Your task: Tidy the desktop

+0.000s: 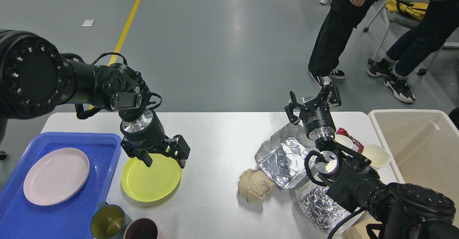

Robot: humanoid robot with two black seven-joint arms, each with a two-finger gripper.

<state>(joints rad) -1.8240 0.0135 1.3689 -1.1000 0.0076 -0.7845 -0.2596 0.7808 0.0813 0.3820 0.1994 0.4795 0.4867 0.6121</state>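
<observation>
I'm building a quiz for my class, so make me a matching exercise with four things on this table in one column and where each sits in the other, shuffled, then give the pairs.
Things:
1. pink plate
2. yellow plate
3. crumpled brown paper
4. white paper cup

Places:
A. on the desktop, below the open left gripper
B. beside the beige bin
C. inside the blue tray
D. in front of the foil tray

Pairs: 1-C, 2-A, 3-D, 4-B
</observation>
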